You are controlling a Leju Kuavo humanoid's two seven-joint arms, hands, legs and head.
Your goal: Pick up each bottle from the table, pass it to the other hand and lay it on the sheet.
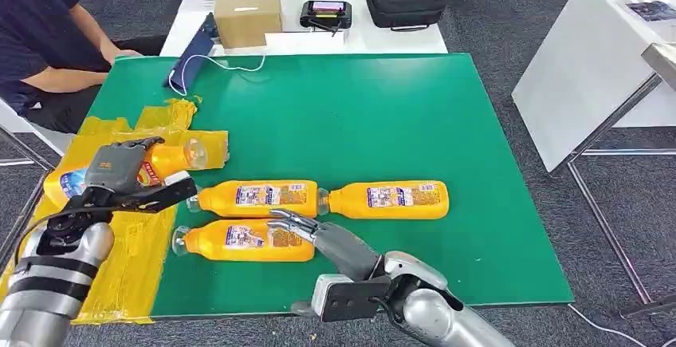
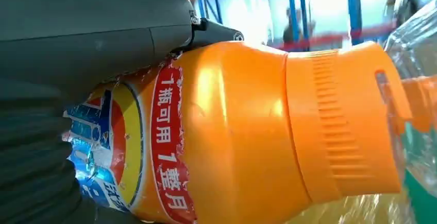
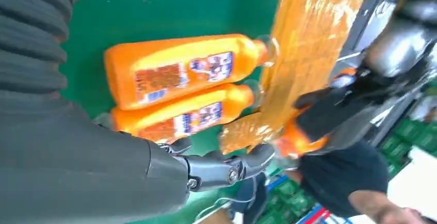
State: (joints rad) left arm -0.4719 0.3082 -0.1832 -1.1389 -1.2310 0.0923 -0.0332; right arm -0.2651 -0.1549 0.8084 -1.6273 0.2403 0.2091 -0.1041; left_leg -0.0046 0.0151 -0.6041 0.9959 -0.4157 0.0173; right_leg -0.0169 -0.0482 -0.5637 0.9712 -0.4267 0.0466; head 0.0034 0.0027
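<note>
Fingers (image 1: 163, 193) of the left hand (image 1: 119, 175) are wrapped around an orange plastic bottle with a red, blue and yellow label (image 1: 155, 163), which is held lying sideways over the crinkled yellow plastic sheet (image 1: 139, 255) at the left edge of the green table mat (image 1: 359, 116). From the left wrist view, the thick grey thumb is seen pressed across the held bottle's shoulder, with the ribbed orange neck and clear cap pointing away from the hand. The left forearm is raised from the lower left corner, with the wrist bent so the palm faces the mat. The right hand (image 1: 319, 235) is stretched forward from the bottom of the head view, its fingers (image 1: 291, 221) spread apart and holding nothing, hovering well above the near orange bottle (image 1: 243, 241). Three orange bottles are laid on their sides on the mat: the near one, a second orange bottle (image 1: 255, 197) just behind it, and a third orange bottle (image 1: 391, 199) to the right, cap almost touching the second. A brown cardboard box (image 1: 249, 12), a black zipped case (image 1: 405, 0) and a small black device with a screen (image 1: 325, 13) are set on the white table (image 1: 351, 40) beyond. A seated person in dark clothing (image 1: 40, 36) is seen at the upper left.
</note>
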